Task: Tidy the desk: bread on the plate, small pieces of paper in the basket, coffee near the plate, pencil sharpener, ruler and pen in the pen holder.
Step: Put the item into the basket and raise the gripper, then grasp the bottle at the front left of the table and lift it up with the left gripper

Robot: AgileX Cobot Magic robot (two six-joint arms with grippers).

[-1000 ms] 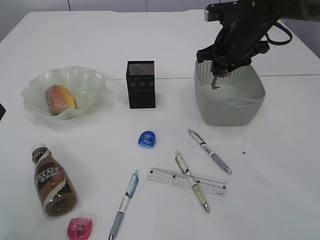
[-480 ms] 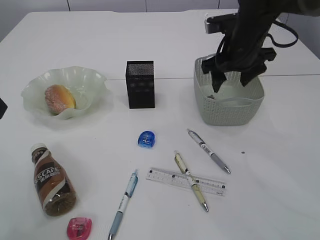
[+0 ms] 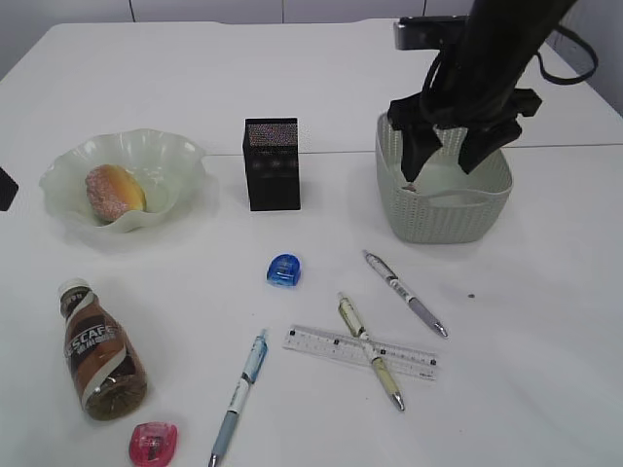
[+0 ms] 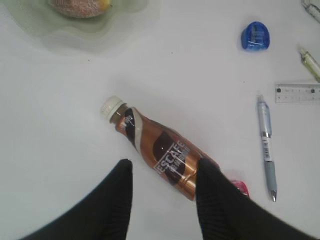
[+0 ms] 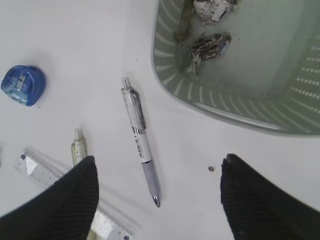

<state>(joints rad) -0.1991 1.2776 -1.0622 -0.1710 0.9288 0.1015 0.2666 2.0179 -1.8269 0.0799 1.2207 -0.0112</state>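
Green glass plate (image 3: 180,161): far left of the white worktop (image 3: 545,350), wavy rim, holding the bread (image 3: 115,190), a golden-brown bun.
Coffee (image 3: 99,352): brown bottle lying on its side in front of the plate, well apart from it, white cap toward the plate; label lettering reads "ESCAFE" in part.
Left gripper (image 4: 162,182): black jaws apart, hanging above the lower half of the coffee, one jaw on each side in the left wrist view; not clamped on it.
Pink sharpener (image 3: 154,443): at the front edge, just beside the bottle's base.
Blue-barrelled pen (image 3: 239,394): lying right of the bottle, tip toward the front.
Pen holder (image 3: 272,163): black mesh cup, upright, between plate and basket.
Blue sharpener (image 3: 283,269): in front of the pen holder.
Ruler (image 3: 359,352): clear, fine black markings too small to read, flat on the worktop.
Yellowish pen (image 3: 370,351): lying across the ruler.
Grey-grip pen (image 3: 405,293): between ruler and basket, small print on barrel unreadable.
Basket (image 3: 443,216): pale grey-green, right of centre; crumpled paper pieces (image 5: 209,46) inside, printed text illegible.
Right gripper (image 3: 447,154): jaws wide apart, clamped on nothing, above the basket's rim.
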